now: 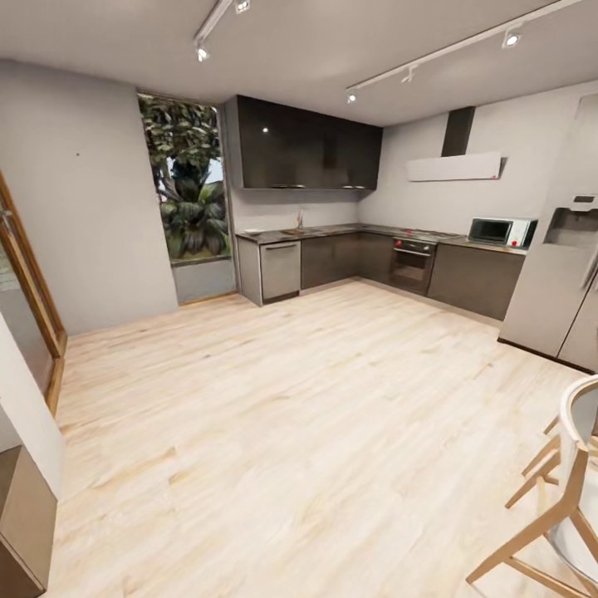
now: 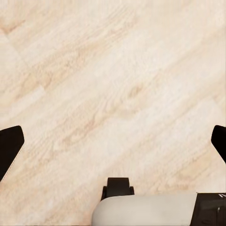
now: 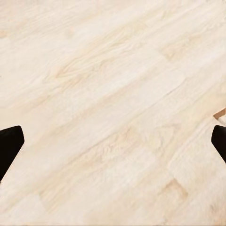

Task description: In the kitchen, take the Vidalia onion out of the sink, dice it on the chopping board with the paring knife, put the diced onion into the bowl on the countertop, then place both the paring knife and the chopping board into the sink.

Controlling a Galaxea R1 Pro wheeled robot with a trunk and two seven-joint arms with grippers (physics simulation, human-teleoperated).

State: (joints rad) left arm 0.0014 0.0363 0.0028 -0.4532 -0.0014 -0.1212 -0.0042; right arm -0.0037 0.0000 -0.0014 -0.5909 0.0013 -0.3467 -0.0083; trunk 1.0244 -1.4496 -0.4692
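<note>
Light wood floor (image 1: 274, 415) spreads right beneath me and runs to the far corner of the kitchen (image 1: 374, 249), where dark cabinets stand along two walls. Both my claws hang above that floor: the left gripper (image 2: 113, 141) has its two black fingers (image 2: 9, 143) spread wide to the frame's edges, holding and touching nothing, and the right gripper (image 3: 113, 141) is spread just as wide and equally bare. Across the room the countertop (image 1: 332, 232) runs long along the far wall, then turns along the right-hand one. On it I make out one sink (image 1: 295, 231) with a tap, too small for detail. Wooden chairs stand close at my right.
</note>
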